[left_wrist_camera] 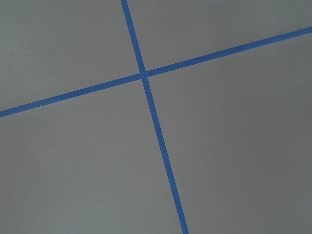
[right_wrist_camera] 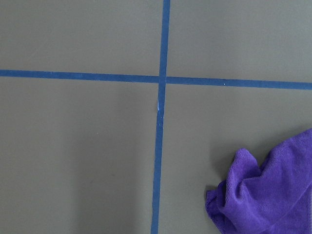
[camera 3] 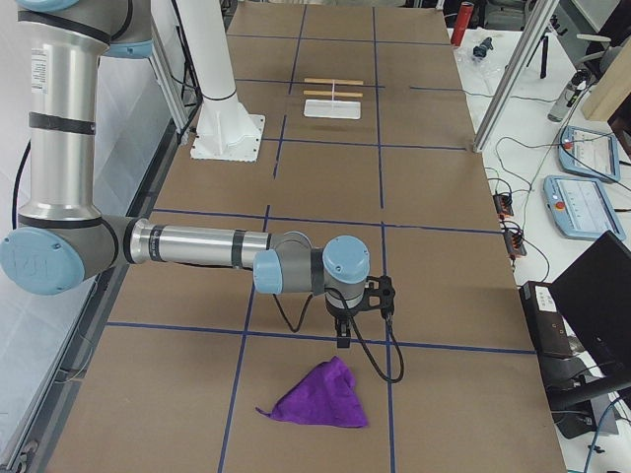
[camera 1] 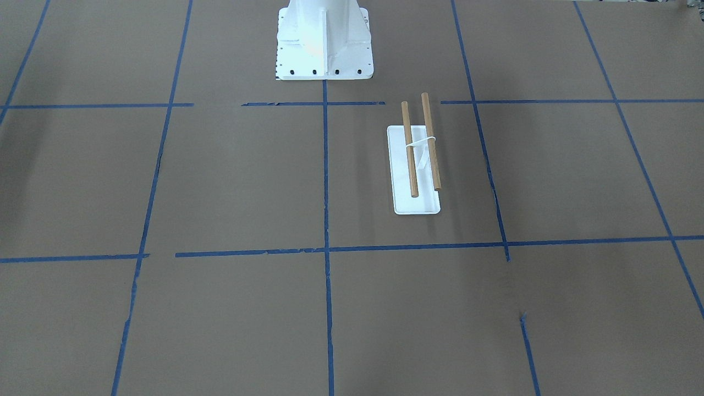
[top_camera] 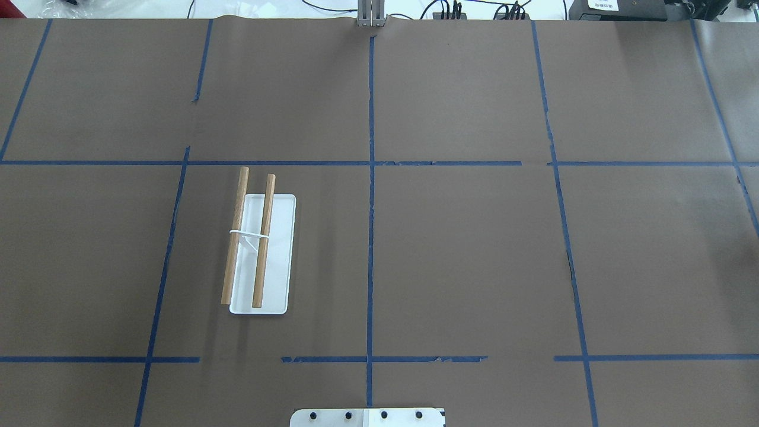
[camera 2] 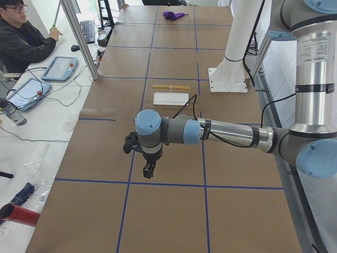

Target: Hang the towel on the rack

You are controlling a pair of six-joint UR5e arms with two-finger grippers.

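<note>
Near the right end of the table (camera 3: 444, 296), the purple towel (camera 3: 315, 399) lies in a crumpled, soft-napped triangle with its broad base across the table. Its tip points at the right gripper (camera 3: 343, 335), which hangs low just beside it; how far its fingers are parted cannot be told. Several blue-taped squares away stands the rack (top_camera: 278, 249), its two bare dowels (top_camera: 264, 237) running from the robot's side toward the operators'. Farther on, the left gripper (camera 2: 149, 169) hangs over the left end, its opening likewise unreadable.
</note>
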